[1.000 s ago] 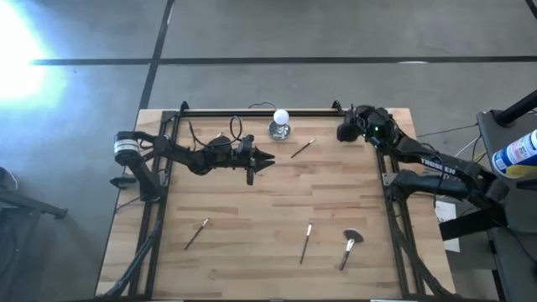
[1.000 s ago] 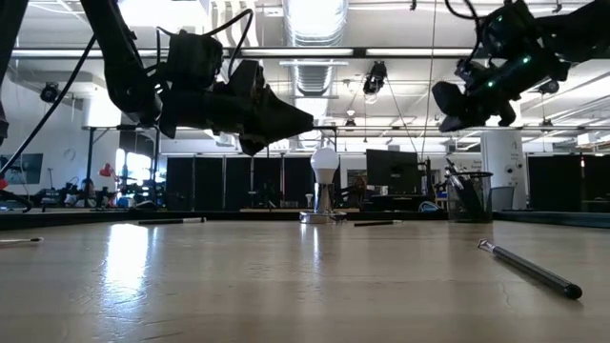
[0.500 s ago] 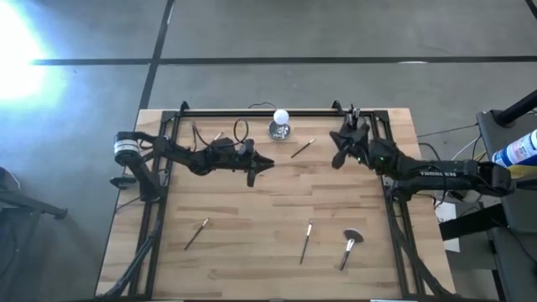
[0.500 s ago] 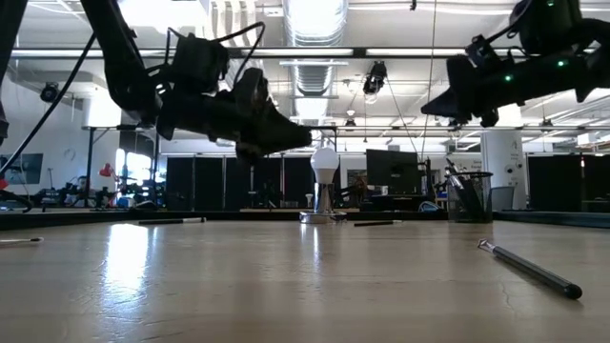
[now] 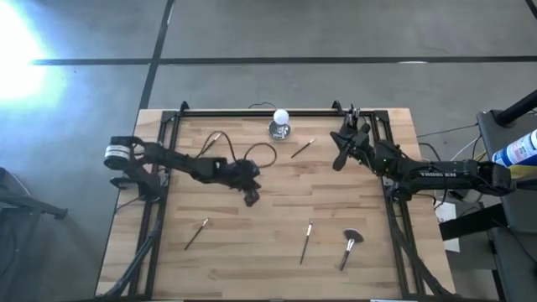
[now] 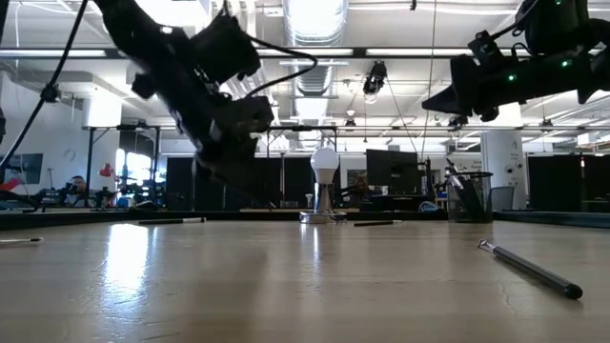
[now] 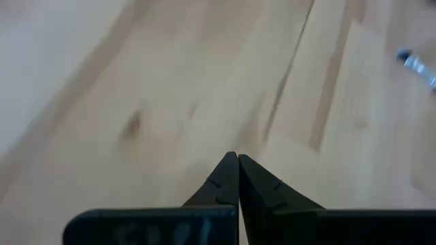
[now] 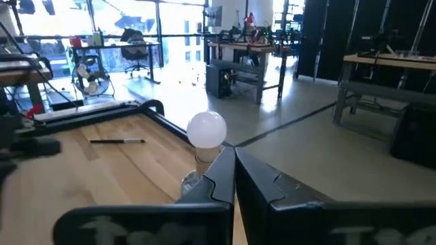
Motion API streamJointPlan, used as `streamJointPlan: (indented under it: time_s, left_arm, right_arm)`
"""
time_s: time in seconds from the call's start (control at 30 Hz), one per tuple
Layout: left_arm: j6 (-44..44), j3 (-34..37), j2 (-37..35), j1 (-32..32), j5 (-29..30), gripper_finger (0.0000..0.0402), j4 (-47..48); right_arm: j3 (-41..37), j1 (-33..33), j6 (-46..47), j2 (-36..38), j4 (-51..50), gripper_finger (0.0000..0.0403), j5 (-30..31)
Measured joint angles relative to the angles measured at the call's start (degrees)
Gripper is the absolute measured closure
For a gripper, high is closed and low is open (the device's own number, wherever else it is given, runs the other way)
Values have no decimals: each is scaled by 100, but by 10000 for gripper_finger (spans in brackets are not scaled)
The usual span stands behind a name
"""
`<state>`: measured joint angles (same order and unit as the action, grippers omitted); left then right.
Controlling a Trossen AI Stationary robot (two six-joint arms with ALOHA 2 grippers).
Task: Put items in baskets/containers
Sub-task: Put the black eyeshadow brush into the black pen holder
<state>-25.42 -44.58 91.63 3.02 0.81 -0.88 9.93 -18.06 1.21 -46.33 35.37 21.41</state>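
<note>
while five brushes lie scattered on the table [image 5: 277,189], neither gripper holds anything. the left gripper [image 5: 250,198] hangs over the bare middle of the table, tips angled down toward the wood; its wrist view shows the two fingers [image 7: 225,182] pressed together to a point over empty planks. the left arm reaches in from the table's left edge, elbow raised and cable looped above it, the wrist pitched steeply down in the low view.

the right gripper [image 5: 336,159] is held high near the far right corner, its arm stretched almost level from the right side. its fingers [image 8: 221,178] are likewise together, aimed toward the silver object with a white ball [image 5: 280,124] at the far edge.

brush positions:
- dark-handled brush [image 5: 303,148], just right of the silver object, between it and the right gripper.
- second brush [image 5: 197,234], near-left area.
- third brush [image 5: 307,240], near-centre.
- fan-head brush [image 5: 350,245], near-right, just beside the third.
- fifth brush, far-left area, by the left arm's cable.

the black cup [image 6: 472,198] appears in the low view, at the far right with brush handles already standing in it. judged from this layout, the left gripper is best placed to take a near brush; its fingers must part first.
</note>
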Motion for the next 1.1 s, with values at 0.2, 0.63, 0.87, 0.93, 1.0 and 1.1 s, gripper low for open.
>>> streamJointPlan:
  time_s: [0.2,0.63,0.87,0.93,1.0,1.1]
  left_arm:
    - [-982,-599,-8,-581,141,399,1629]
    - [-3017,-865,18,-1541,322,399,3139]
    - [-4100,-892,16,-2034,-69,398,4719]
    - [-4470,-883,16,-2235,-142,393,5120]
    - [-4839,-863,16,-2413,-170,379,5229]
    - [-5237,-863,16,-2576,-166,352,5233]
  right_arm:
    - [0,-4,-61,-75,-4,394,0]
    - [0,-7,-251,-281,8,394,-70]
    - [13,-7,-248,-297,16,394,-73]
    - [13,-9,-253,-297,17,394,-74]
    - [13,-8,-266,-297,16,394,-76]
    - [13,-9,-272,-303,16,394,-79]
